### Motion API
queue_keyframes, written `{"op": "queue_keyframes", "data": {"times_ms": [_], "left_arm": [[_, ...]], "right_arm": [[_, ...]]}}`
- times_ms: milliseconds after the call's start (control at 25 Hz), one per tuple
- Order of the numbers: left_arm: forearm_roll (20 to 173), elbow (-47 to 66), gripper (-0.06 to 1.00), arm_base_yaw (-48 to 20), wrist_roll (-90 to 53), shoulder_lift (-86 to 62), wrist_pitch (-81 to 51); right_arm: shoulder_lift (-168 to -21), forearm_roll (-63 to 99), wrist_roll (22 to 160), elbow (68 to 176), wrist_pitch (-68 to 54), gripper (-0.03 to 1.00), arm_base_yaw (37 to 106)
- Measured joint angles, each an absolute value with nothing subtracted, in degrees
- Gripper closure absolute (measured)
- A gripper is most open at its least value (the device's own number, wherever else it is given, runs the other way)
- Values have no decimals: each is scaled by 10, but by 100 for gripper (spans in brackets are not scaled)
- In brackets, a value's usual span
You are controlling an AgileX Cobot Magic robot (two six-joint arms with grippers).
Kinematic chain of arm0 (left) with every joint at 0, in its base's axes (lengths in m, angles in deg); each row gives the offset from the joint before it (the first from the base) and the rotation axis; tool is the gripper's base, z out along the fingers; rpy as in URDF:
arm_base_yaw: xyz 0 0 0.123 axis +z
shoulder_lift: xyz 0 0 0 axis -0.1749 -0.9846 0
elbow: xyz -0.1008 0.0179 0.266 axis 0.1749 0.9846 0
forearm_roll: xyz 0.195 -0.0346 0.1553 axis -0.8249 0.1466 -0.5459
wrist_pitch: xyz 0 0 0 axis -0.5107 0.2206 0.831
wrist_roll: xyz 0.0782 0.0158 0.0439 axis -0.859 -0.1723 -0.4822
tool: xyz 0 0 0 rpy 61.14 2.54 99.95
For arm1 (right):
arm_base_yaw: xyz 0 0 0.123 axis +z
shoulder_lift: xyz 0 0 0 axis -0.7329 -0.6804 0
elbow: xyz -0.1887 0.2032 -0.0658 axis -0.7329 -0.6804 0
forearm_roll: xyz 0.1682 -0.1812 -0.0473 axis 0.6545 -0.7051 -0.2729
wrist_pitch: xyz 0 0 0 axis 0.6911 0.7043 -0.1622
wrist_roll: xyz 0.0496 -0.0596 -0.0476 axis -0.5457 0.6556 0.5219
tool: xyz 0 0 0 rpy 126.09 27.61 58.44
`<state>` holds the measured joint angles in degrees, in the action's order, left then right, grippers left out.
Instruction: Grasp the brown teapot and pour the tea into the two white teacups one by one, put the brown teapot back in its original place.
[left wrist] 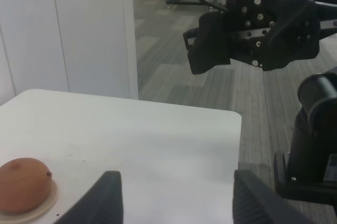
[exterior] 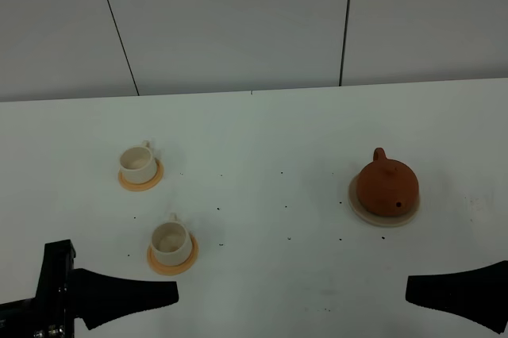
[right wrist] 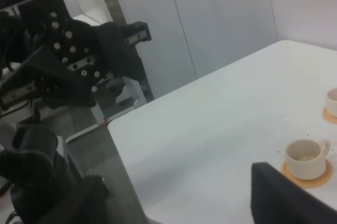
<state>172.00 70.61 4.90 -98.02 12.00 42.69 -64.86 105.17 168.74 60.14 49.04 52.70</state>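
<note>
The brown teapot (exterior: 387, 186) sits on its beige coaster, the original place (exterior: 359, 209), at the right of the table; the left wrist view also shows the teapot (left wrist: 23, 184). The two white teacups stand on orange saucers at the left, one farther back (exterior: 138, 163) and one nearer (exterior: 170, 240). My left gripper (exterior: 163, 294) hovers high at the front left, just in front of the nearer cup, jaws open and empty (left wrist: 174, 203). My right gripper (exterior: 413, 290) is at the front right, in front of the teapot, open and empty (right wrist: 174, 197). The nearer cup (right wrist: 305, 158) shows in the right wrist view.
The white table (exterior: 262, 140) has scattered dark specks. A white panelled wall (exterior: 238, 21) rises behind the far edge. Each wrist view shows the opposite arm (left wrist: 253, 24) beyond the table's side edge, over grey floor.
</note>
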Motion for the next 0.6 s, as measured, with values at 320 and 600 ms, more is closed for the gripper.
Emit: {"op": "queue_keyframes", "data": {"times_ms": [320,600], "left_arm": [[1720,706,41,49,-980,120,427],[1720,706,41,49,-980,120,427]], "right_arm": [[-649,1053,1687,601,490,41,527],[-649,1056,1686,601,491,41,527]]}}
